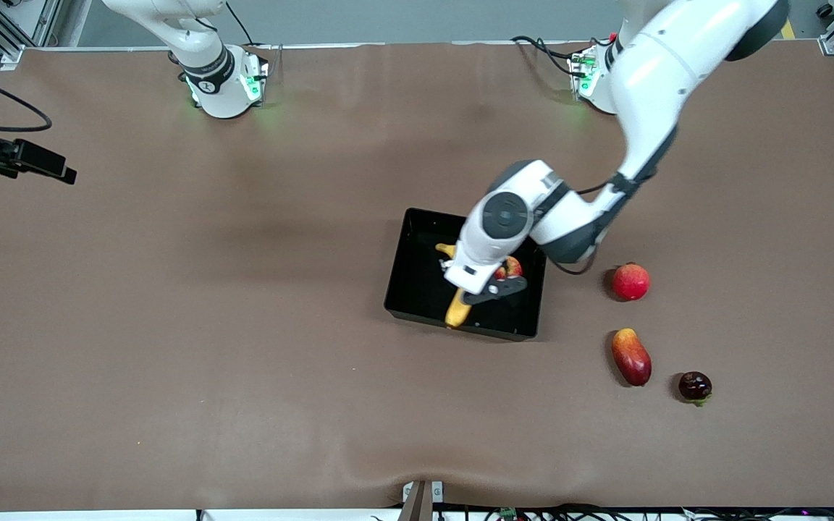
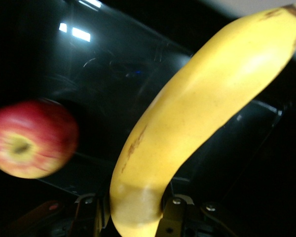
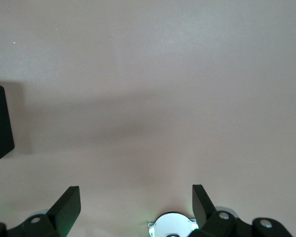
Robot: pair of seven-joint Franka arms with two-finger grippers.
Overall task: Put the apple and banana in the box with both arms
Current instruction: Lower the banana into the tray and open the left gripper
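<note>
The black box (image 1: 417, 269) sits mid-table. My left gripper (image 1: 480, 289) hangs low over it, shut on the yellow banana (image 1: 457, 310); one banana tip pokes out toward the front camera and the other (image 1: 447, 250) toward the robots' bases. In the left wrist view the fingers (image 2: 173, 217) clamp the banana (image 2: 202, 113) near one end, above the glossy box floor (image 2: 103, 74). The red apple (image 1: 511, 268) lies in the box beside the gripper and shows as a red, yellow-streaked apple (image 2: 32, 138). My right gripper (image 3: 135, 197) is open over bare table near its own base, holding nothing.
Toward the left arm's end of the table lie a round red fruit (image 1: 630, 281), a red-yellow mango (image 1: 631, 356) and a small dark fruit (image 1: 695, 386). My black right gripper (image 1: 26, 159) juts in at the right arm's end. A black corner (image 3: 0, 123) shows in the right wrist view.
</note>
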